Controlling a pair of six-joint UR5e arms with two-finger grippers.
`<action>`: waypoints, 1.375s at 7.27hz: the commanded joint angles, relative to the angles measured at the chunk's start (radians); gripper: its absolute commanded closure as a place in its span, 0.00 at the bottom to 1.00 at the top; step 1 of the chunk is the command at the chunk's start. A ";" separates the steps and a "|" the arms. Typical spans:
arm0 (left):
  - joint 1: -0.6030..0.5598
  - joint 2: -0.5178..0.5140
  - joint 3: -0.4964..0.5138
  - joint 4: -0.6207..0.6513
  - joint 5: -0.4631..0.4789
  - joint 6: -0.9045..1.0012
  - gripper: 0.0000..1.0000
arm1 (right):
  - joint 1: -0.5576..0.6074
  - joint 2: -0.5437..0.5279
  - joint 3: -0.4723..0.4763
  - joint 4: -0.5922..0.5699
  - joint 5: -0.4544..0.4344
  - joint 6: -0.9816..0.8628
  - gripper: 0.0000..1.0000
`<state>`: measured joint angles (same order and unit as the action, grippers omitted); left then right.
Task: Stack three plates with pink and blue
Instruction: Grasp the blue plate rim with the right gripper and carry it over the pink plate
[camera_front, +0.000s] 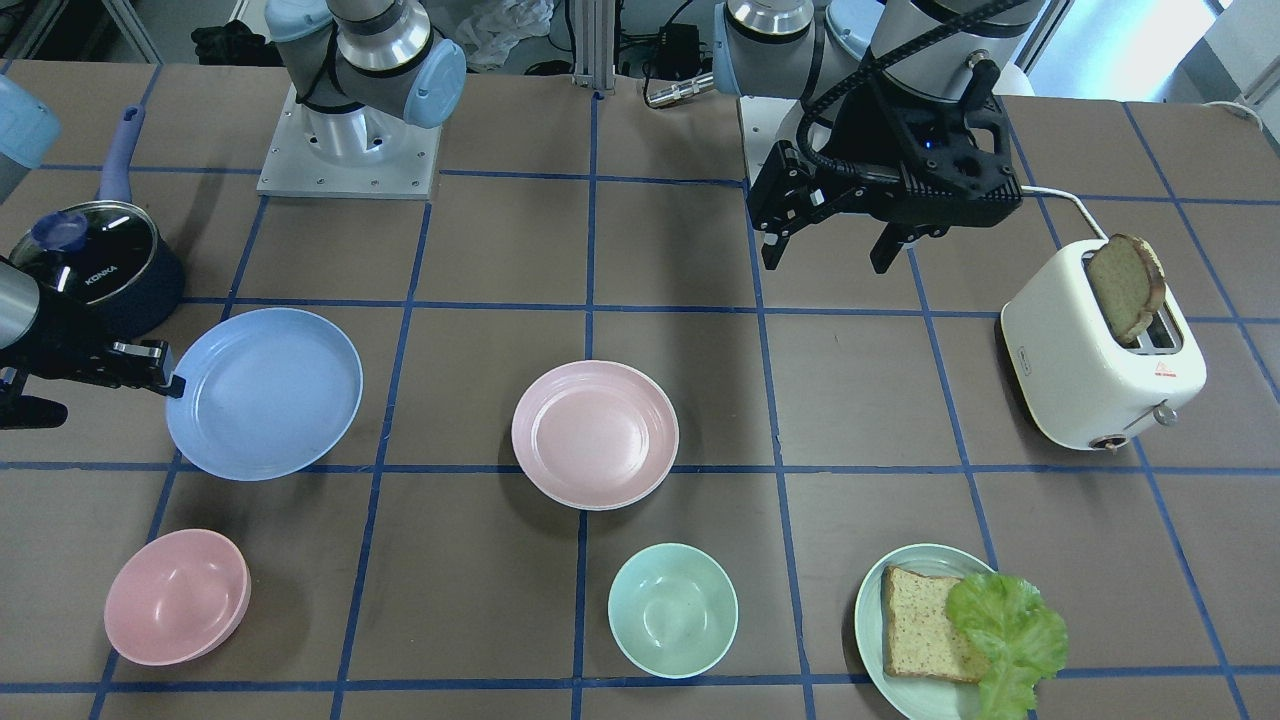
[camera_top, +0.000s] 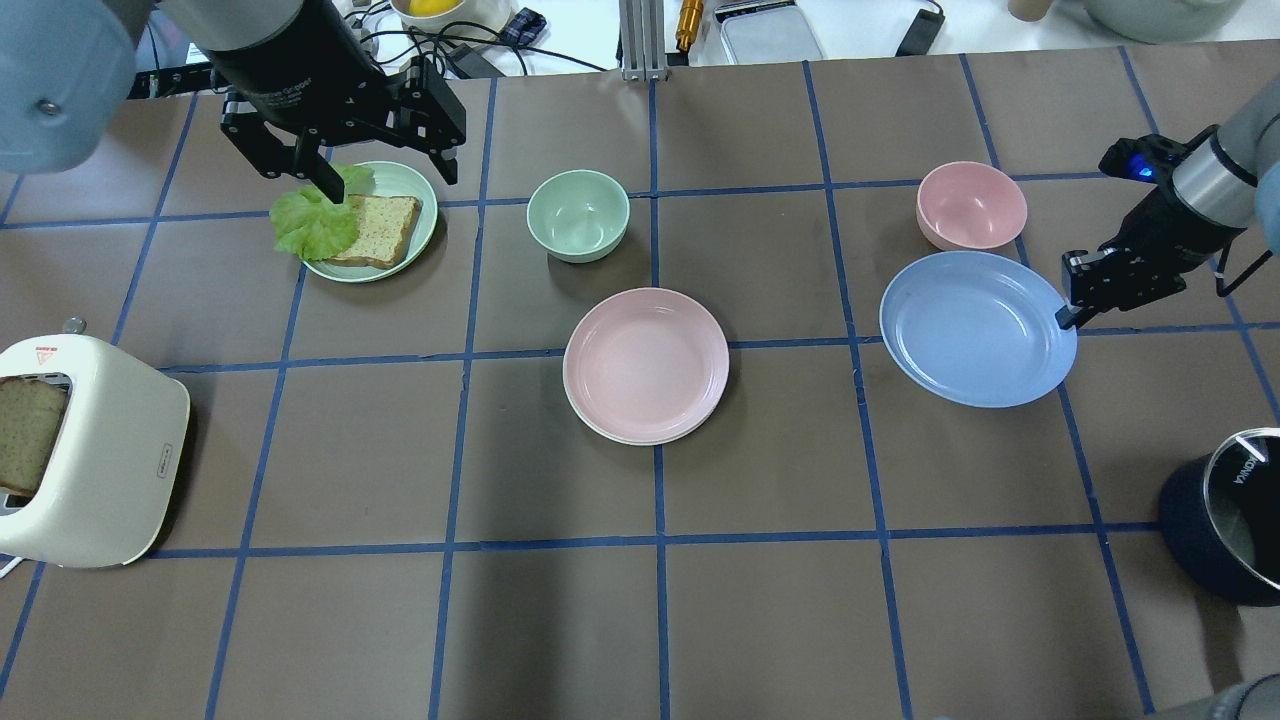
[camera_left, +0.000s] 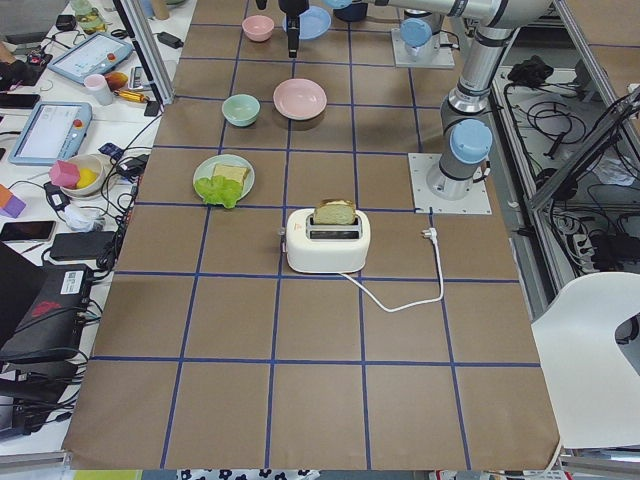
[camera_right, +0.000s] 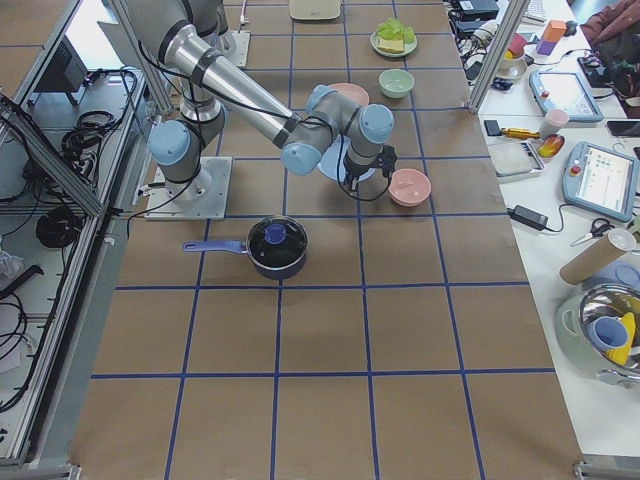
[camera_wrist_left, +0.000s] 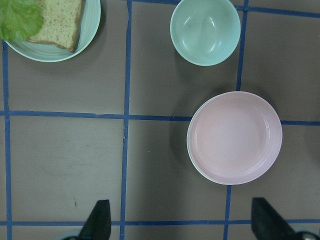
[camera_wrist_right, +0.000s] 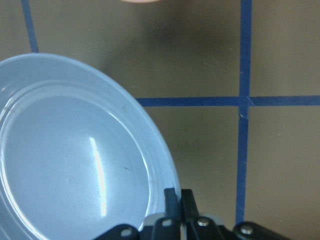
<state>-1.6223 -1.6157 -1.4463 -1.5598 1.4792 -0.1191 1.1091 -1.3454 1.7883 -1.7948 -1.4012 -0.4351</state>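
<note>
matte blue plate (camera_top: 970, 330), rim in R gripper (camera_top: 1066, 318)

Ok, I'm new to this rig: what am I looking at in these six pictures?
Two robot arms work at one table. Four fixed cameras watch it: from behind the robot, from across the table, and from each end. The other two sit on the wrists. The right gripper is shut on the rim of the blue plate. The left gripper hangs open above the table. The pink plate lies on a cream-white plate. Also there: a pink bowl, a mint bowl, a green plate with bread and lettuce, a toaster holding a slice, and a lidded pot.
</note>
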 joint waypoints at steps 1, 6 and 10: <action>0.016 0.007 -0.019 0.030 -0.007 0.036 0.00 | 0.087 -0.020 -0.017 0.017 0.028 0.131 1.00; 0.016 0.025 -0.040 0.029 -0.003 0.041 0.00 | 0.340 -0.043 -0.015 -0.087 0.084 0.486 1.00; 0.016 0.025 -0.043 0.030 -0.008 0.036 0.00 | 0.491 -0.034 -0.004 -0.193 0.084 0.682 1.00</action>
<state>-1.6061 -1.5908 -1.4894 -1.5299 1.4706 -0.0790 1.5666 -1.3806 1.7814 -1.9673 -1.3183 0.2050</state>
